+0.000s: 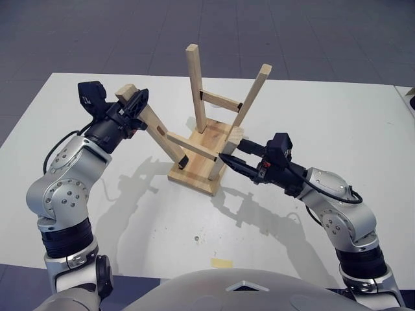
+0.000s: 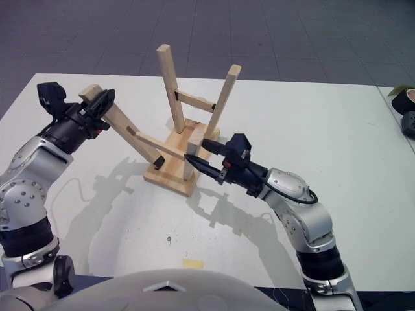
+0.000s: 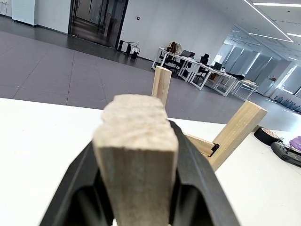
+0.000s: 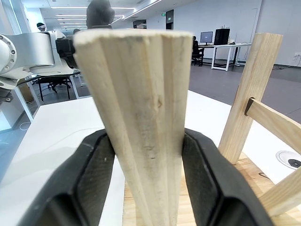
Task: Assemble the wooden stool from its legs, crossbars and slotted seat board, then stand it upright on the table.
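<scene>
Stool (image 1: 206, 137) lies upside down near the middle of the white table (image 1: 337, 123), with its seat board (image 1: 193, 175) flat on the surface and the legs pointing up. The two far legs (image 1: 196, 84) stand in the board, one nearly upright and the other leaning out to the right, joined by a short crossbar (image 1: 220, 100). On the near side the left leg (image 1: 159, 129) tilts far out to the left with its lower end at the board; whether it sits in its slot cannot be told. A second crossbar (image 1: 192, 146) runs from it across to the right leg (image 1: 219, 167), which is shorter in view and leans slightly. The left fingers (image 1: 139, 100) are clamped on the top end of the left leg, and the left wrist view shows its cut end tight between the two black pads. The right fingers (image 1: 228, 159) grip the upper end of the right leg from the right side, pressed against both its faces. A small strip of yellow tape (image 1: 220, 263) lies near the table's front edge.
</scene>
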`<state>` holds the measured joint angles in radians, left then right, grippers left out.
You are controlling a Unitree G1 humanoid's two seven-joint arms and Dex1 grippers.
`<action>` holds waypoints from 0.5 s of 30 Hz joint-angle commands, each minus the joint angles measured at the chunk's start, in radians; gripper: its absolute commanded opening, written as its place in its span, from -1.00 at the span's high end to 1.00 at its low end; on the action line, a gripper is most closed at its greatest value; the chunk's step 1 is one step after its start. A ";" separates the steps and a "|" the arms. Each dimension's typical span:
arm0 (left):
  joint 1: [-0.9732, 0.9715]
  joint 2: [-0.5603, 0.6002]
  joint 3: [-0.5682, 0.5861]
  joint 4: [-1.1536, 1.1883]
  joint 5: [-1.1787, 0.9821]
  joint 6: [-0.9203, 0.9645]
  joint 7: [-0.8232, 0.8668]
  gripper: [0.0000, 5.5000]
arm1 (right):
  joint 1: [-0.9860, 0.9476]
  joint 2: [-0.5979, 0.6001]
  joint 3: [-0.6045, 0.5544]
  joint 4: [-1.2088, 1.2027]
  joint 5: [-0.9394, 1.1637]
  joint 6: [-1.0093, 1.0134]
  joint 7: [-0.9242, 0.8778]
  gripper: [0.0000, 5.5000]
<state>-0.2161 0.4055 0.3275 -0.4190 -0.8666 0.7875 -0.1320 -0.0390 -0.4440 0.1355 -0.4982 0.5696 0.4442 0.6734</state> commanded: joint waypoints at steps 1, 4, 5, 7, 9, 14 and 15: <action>0.040 0.008 -0.028 0.026 0.080 -0.017 0.009 0.62 | 0.002 -0.019 -0.027 0.017 -0.031 -0.004 -0.010 0.23; 0.065 0.030 -0.034 0.024 0.100 -0.028 -0.009 0.62 | 0.001 -0.022 -0.027 0.021 -0.032 -0.008 -0.004 0.23; 0.071 0.042 -0.030 0.024 0.103 -0.027 -0.014 0.62 | 0.000 -0.023 -0.026 0.022 -0.033 -0.008 -0.003 0.23; 0.078 0.073 -0.039 0.027 0.118 -0.024 -0.034 0.62 | 0.005 -0.021 -0.023 0.021 -0.038 -0.011 -0.004 0.23; 0.080 0.089 -0.066 0.022 0.137 -0.029 -0.050 0.62 | 0.004 -0.016 -0.017 0.024 -0.045 -0.013 -0.005 0.23; 0.065 0.063 -0.122 -0.006 0.151 -0.034 -0.033 0.62 | 0.005 -0.017 0.003 0.004 -0.034 -0.007 0.015 0.23; 0.063 0.059 -0.129 -0.008 0.152 -0.034 -0.032 0.62 | 0.005 -0.012 0.004 0.001 -0.029 -0.002 0.011 0.23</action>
<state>-0.1869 0.4521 0.2252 -0.4499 -0.7765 0.7107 -0.1868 -0.0398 -0.4461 0.1368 -0.4927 0.5474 0.4240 0.6878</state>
